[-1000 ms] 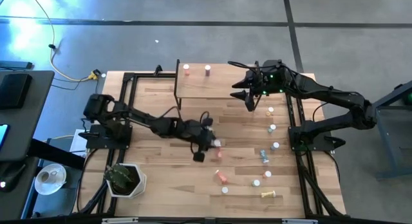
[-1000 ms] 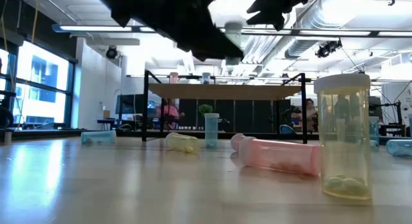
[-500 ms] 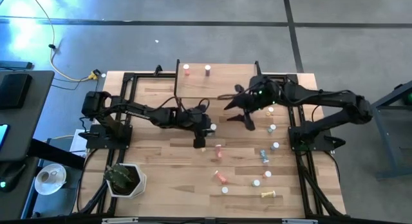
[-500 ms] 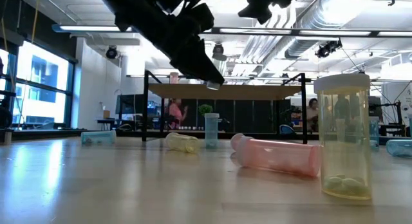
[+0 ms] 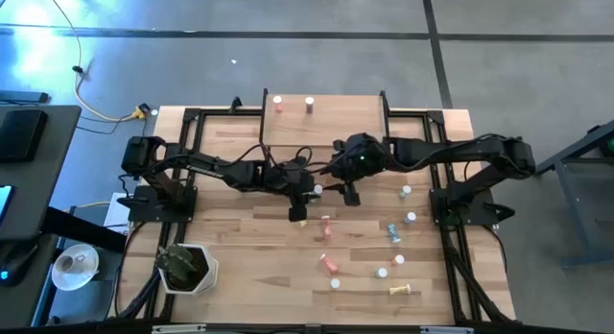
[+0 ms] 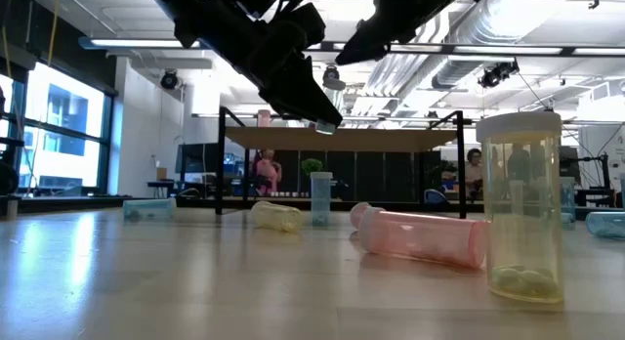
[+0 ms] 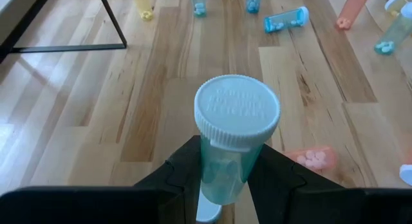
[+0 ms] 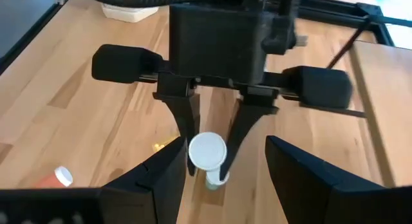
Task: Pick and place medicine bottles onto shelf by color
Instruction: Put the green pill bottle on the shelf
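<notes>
My left gripper [image 5: 305, 196] is over the middle of the table, shut on a teal bottle with a white cap [image 7: 237, 111], which also shows in the high view [image 5: 317, 189]. My right gripper [image 5: 342, 182] is open just right of it, facing it. In the right wrist view its fingers [image 8: 164, 179] stand wide on either side of the bottle [image 8: 207, 150], short of it. The shelf [image 5: 331, 123] stands at the far middle with two bottles, one [image 5: 278, 102] left of the other [image 5: 309, 104], upright on its far edge. Other bottles lie or stand on the table's right half. My left gripper pinches the teal bottle by its body, just under the cap [image 7: 226, 166], between its two fingers. The fingers slant down toward the table's right. The bottle is lifted clear of the table, tilted, its cap end free beyond the fingers.
A pink bottle [image 5: 326, 224] lies just near of the grippers, another [image 5: 330, 265] farther near. A blue one [image 5: 393, 232], a yellow one [image 5: 403, 291] and several upright ones [image 5: 407, 192] stand to the right. A potted plant [image 5: 187, 267] is near left.
My left gripper has gone toward the far edge with the teal bottle, tipping it from hanging down to slanted, then kept still. My right gripper has come from the shelf's right end toward the table's left and near, up to the held bottle, staying open.
</notes>
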Motion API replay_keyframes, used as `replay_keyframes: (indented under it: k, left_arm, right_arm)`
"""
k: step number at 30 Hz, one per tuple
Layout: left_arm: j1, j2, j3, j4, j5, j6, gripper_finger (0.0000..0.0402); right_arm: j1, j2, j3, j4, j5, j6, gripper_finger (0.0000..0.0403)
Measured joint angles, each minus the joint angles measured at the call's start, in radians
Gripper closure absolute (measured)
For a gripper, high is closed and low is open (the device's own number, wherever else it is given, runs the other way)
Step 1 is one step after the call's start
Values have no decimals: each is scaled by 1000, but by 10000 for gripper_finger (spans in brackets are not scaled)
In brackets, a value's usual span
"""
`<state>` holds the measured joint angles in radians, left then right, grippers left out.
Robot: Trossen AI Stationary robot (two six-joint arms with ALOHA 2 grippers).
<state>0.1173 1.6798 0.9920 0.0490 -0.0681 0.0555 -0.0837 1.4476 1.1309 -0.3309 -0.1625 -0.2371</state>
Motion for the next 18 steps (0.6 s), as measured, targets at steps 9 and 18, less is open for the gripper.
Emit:
replay_keyframes:
  k: [9, 18]
  left_arm:
    - [0, 0, 0, 8, -21, 0, 304]
    - [0, 0, 0, 12, -26, -16, 304]
  right_arm:
    - [1, 47, 0, 19, -7, 31, 203]
    - [1, 59, 0, 22, -26, 38, 203]
